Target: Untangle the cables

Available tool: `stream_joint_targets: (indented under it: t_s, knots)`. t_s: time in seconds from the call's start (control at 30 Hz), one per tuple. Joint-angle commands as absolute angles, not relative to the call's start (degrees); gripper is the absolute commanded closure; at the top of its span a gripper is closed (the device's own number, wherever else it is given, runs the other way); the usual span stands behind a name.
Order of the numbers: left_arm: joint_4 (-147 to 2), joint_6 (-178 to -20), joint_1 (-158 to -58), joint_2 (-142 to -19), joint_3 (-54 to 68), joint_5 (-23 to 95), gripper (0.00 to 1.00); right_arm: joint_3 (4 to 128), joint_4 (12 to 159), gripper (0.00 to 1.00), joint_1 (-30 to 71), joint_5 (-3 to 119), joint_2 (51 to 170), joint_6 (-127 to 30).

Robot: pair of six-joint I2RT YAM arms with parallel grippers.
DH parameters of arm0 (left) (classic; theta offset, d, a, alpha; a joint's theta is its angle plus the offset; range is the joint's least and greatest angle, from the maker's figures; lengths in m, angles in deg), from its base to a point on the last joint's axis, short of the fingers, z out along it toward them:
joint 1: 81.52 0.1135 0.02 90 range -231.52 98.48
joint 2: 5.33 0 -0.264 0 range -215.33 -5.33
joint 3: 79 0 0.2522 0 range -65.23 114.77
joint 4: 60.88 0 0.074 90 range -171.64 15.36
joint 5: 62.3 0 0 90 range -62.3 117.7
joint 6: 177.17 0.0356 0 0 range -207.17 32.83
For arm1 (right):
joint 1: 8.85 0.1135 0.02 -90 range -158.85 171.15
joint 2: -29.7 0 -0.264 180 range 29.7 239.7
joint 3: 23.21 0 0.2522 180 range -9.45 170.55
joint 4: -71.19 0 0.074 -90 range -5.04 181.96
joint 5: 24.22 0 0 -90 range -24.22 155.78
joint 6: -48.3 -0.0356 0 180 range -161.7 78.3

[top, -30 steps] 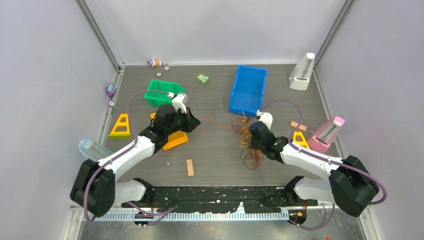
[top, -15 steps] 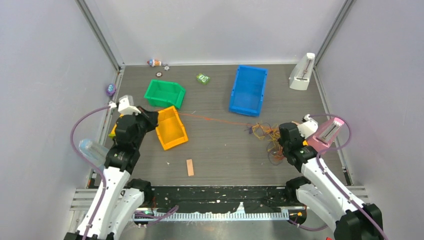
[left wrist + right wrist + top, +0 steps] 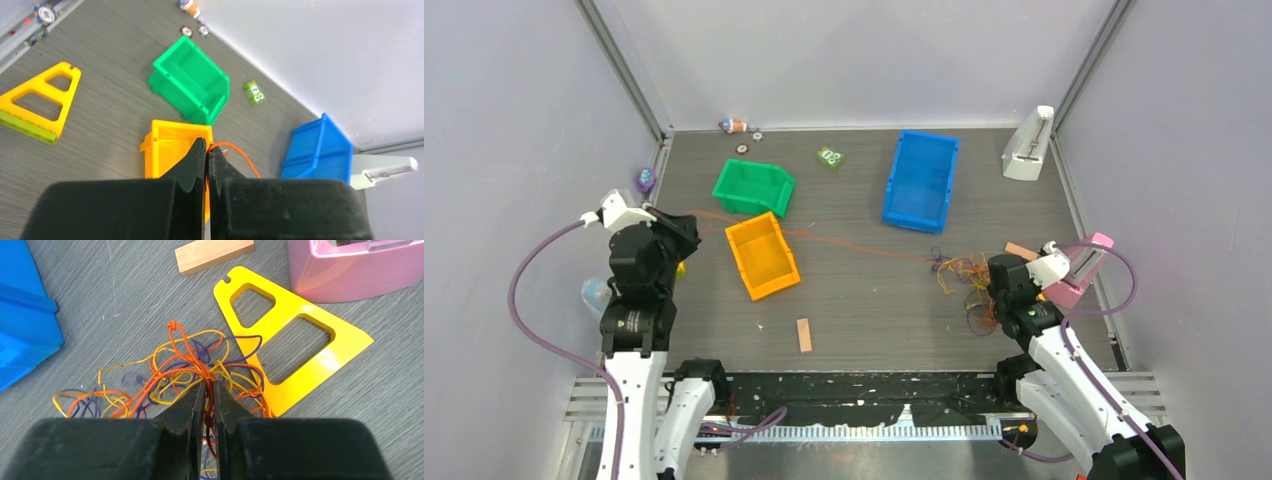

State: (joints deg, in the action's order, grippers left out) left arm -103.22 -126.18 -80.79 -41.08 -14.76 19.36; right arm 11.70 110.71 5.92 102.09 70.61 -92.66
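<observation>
Wider apart than a second ago. Right gripper (image 3: 209, 407) clamps the cables (image 3: 165, 375) (knot beside yellow triangle (image 3: 340, 342)); left gripper (image 3: 206, 165) pinches one orange strand (image 3: 844, 241), curving past the orange bin (image 3: 764, 260). One strand drawn out; most remains tangled.

Yellow triangle (image 3: 346, 342) touching the cables (image 3: 190, 365)

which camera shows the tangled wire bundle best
The right wrist view: the cables sit close up, orange, yellow and purple loops distinct. Top external shows only a small clump; left wrist shows just one orange strand.
</observation>
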Motion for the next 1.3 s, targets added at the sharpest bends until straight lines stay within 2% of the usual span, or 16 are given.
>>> stream_joint_targets:
  t_s: [0.0, 0.03, 0.07, 0.13, 0.17, 0.27, 0.5, 0.73, 0.87, 1.0, 1.07, 1.1, 1.13, 1.17, 1.2, 1.27]
  knots:
    - [-106.28, -126.32, -79.69, -40.36, -8.17, 22.41, 1.00, 12.02, 104.73, 0.77, 5.40, 99.96, 70.97, -84.93]
    - [-105.40, -125.39, -79.72, -40.46, -7.28, 24.44, 1.00, 12.18, 103.24, 0.71, 5.39, 95.28, 71.62, -82.96]
    - [-104.60, -124.30, -79.75, -40.89, -6.22, 28.98, 1.00, 12.83, 99.96, 0.43, 5.35, 91.38, 72.10, -76.95]
    - [-104.56, -123.85, -79.76, -42.14, -3.70, 35.43, 1.00, 13.75, 96.53, 0.03, 5.46, 80.52, 73.10, -70.42]
    - [-102.87, -123.64, -79.77, -42.57, -3.42, 39.61, 1.00, 13.80, 95.09, 0.01, 5.43, 74.25, 73.14, -68.49]
    - [-100.08, -123.92, -79.68, -43.86, -1.86, 48.31, 1.00, 14.26, 88.96, 0.04, 5.92, 61.39, 72.62, -63.35]
    - [-104.91, -120.27, -79.75, -46.24, 6.11, 50.85, 1.00, 21.18, 85.78, 0.03, 17.59, 62.66, 74.43, -53.88]
    - [-107.85, -119.21, -79.76, -47.96, 12.83, 52.49, 1.00, 26.97, 77.97, 0.00, 24.90, 49.44, 84.86, -48.07]
    - [-107.22, -120.76, -79.71, -48.51, 14.33, 54.03, 1.00, 30.06, 75.73, 0.05, 28.96, 43.17, 93.14, -45.99]
    - [-106.73, -121.45, -79.75, -48.81, 15.27, 54.55, 1.00, 32.60, 74.84, 0.09, 31.46, 44.91, 100.14, -45.25]
    - [-107.12, -121.24, -79.75, -49.21, 15.84, 54.70, 1.00, 34.05, 75.09, 0.20, 31.95, 45.40, 102.85, -45.46]
    - [-107.16, -121.15, -79.74, -49.24, 15.74, 54.67, 1.00, 34.94, 75.39, 0.41, 32.09, 45.76, 103.45, -45.73]
    - [-107.02, -121.06, -79.74, -49.22, 15.33, 54.48, 1.00, 35.42, 75.56, 0.54, 32.10, 45.84, 104.21, -46.37]
    - [-106.76, -121.02, -79.75, -49.00, 14.58, 54.18, 1.00, 36.27, 75.82, 0.77, 32.18, 45.98, 104.18, -46.76]
    - [-105.86, -121.25, -79.75, -48.57, 12.98, 54.13, 1.00, 36.70, 75.86, 0.90, 32.19, 46.30, 103.52, -47.60]
    - [-102.85, -122.60, -79.76, -47.57, 8.06, 54.72, 1.00, 38.19, 76.53, 0.94, 32.20, 47.85, 100.95, -48.78]
